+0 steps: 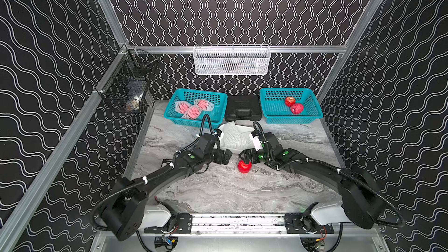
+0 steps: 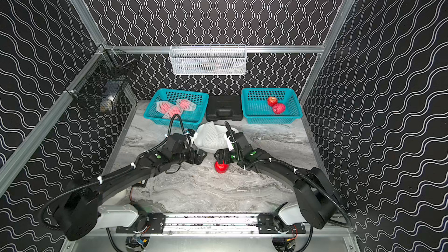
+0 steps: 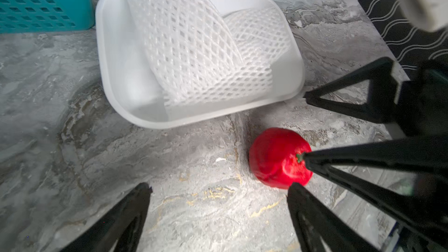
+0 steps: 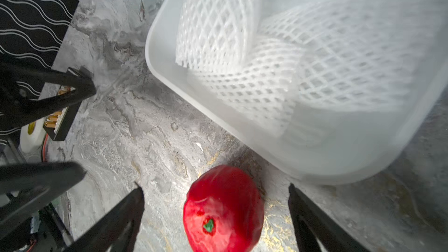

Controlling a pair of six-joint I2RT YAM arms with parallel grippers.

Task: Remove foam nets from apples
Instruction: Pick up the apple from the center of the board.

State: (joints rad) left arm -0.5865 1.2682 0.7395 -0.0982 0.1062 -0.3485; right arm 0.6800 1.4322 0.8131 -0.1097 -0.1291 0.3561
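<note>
white tub (image 4: 315,163): blurred, cut by edge | apple (image 4: 223,209): cut by edge | white wire basket (image 1: 201,67) contents: unreadable

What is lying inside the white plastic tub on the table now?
Empty foam nets lie piled in the white tub, one standing above its rim. Nothing else shows; the floor under them is covered.

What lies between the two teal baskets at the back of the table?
A black case sits there, between the teal basket with netted apples and the teal basket with bare apples; both top views show it.
</note>
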